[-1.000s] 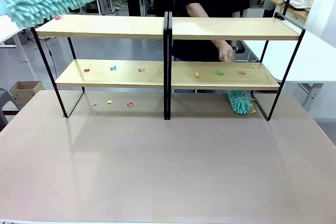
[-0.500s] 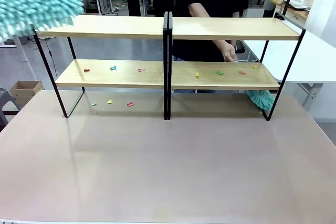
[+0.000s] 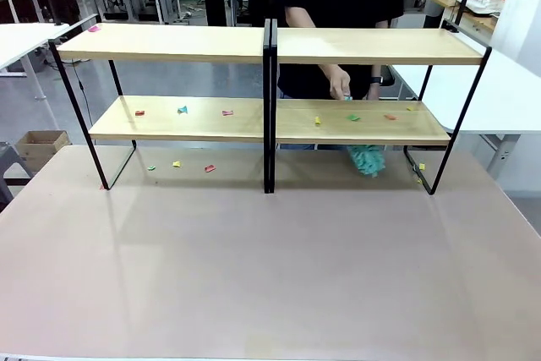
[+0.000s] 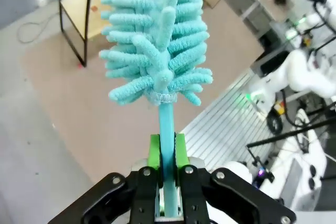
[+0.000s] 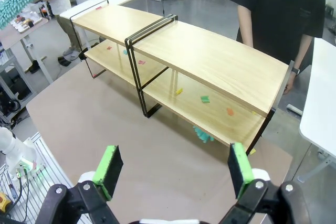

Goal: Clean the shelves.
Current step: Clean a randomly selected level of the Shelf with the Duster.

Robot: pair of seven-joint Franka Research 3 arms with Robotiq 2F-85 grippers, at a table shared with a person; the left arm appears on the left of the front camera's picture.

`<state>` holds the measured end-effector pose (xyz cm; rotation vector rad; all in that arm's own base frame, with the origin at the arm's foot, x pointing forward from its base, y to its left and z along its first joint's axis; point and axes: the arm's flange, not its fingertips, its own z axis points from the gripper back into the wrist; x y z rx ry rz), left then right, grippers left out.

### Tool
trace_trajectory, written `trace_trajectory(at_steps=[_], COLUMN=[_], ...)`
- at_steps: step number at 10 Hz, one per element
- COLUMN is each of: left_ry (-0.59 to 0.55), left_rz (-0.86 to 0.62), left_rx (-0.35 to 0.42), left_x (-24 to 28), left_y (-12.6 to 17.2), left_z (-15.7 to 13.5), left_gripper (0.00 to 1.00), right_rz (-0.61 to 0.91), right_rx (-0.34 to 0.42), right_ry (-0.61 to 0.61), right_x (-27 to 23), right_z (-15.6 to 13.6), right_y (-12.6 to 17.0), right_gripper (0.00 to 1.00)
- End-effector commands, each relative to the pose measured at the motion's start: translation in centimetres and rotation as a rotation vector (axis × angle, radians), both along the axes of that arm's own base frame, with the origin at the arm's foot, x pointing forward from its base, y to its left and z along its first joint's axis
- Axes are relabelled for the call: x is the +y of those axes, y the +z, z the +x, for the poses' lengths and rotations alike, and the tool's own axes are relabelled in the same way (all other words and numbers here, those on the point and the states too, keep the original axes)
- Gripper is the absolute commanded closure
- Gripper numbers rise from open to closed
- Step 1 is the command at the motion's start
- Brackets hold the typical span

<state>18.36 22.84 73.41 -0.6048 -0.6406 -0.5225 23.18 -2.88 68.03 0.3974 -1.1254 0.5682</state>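
Green pads of the left gripper (image 4: pixel 167 151) are clamped on the thin handle of a teal chenille duster (image 4: pixel 157 35), aimed at the worktop's (image 3: pixel 270 268) left edge. The right gripper (image 5: pixel 174 169) hangs wide and empty on the near side. The shelves (image 3: pixel 177 42) stand along the far edge, with coloured scraps (image 3: pixel 182 110) on both lower boards. The sweep probably works best low and flat, from the end towards the centre, clear of the person's hand (image 3: pixel 340 86) working a small duster (image 3: pixel 366 159).

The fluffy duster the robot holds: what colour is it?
Pale turquoise, head and handle alike. The duster shows best in the left wrist view.
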Motion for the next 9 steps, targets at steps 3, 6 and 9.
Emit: trace_trajectory(at_steps=[3, 6, 9], left_ry=[-0.002, 0.07, 0.056], left_rz=[-0.026, 0.039, 0.255], left_rx=[0.005, 0.041, 0.206], left_x=[-0.6, -3.2, -12.6], left_y=[0.0, 0.6, 1.4], left_z=[1.1, 3.1, 10.3], left_gripper=[0.87, 0.87, 0.87], right_rz=[0.001, 0.001, 0.001], right_rx=[-0.001, -0.001, -0.001], right_ry=[0.001, 0.001, 0.001], right_x=[0.1, 0.1, 0.1], right_z=[0.0, 0.0, 0.0], right_y=[0.0, 0.0, 0.0], right_gripper=[0.0, 0.0, 0.0])
